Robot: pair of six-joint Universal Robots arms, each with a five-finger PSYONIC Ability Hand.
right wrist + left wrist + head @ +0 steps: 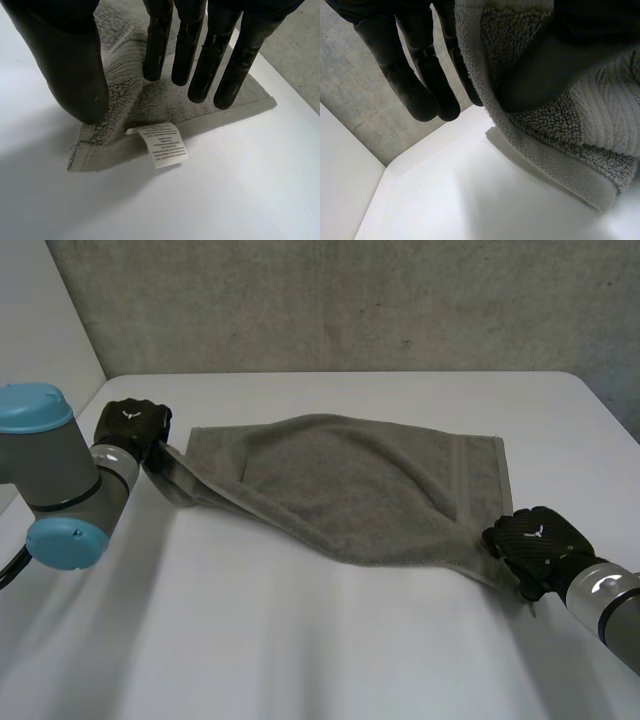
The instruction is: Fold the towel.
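- The left arm [50, 470] comes in at the left edge of the bench [300, 640], its light-blue caps facing the head camera.
- The left robot hand [132, 430] sits near the far left corner of the bench and is closed on one corner of the towel [350, 490].
- In the left wrist view, that left robot hand [422, 85] has its fingers nearly straight. Its thumb [545, 70] presses the thick grey towel [600, 125] against them, so the corner is pinched, not merely resting.
- Below this grip, the hemmed edge of the towel hangs just above the white bench [470, 200].
- From the left grip, the towel runs as a narrow bunched strip toward the middle of the bench.
- Across the middle, the towel spreads out wide. Its far edge lies flat on the bench, and its near edge is drawn in a sagging line between the two hands.
- A grey wall [350, 300] stands behind the bench.
- The right robot hand [535, 545] is at the towel's near right corner, at the end of the right arm [610, 605].
- In the right wrist view, the right robot hand [187, 45] has its fingers almost straight on top of the towel [120, 55]. Its thumb [70, 65] is set down opposite them.
- A ridge of cloth lies between the parted thumb and fingers, so this hand does not have hold of the corner yet.
- A white printed label [162, 144] sticks out from the hem just beyond the fingertips and lies on the bench [225, 200].
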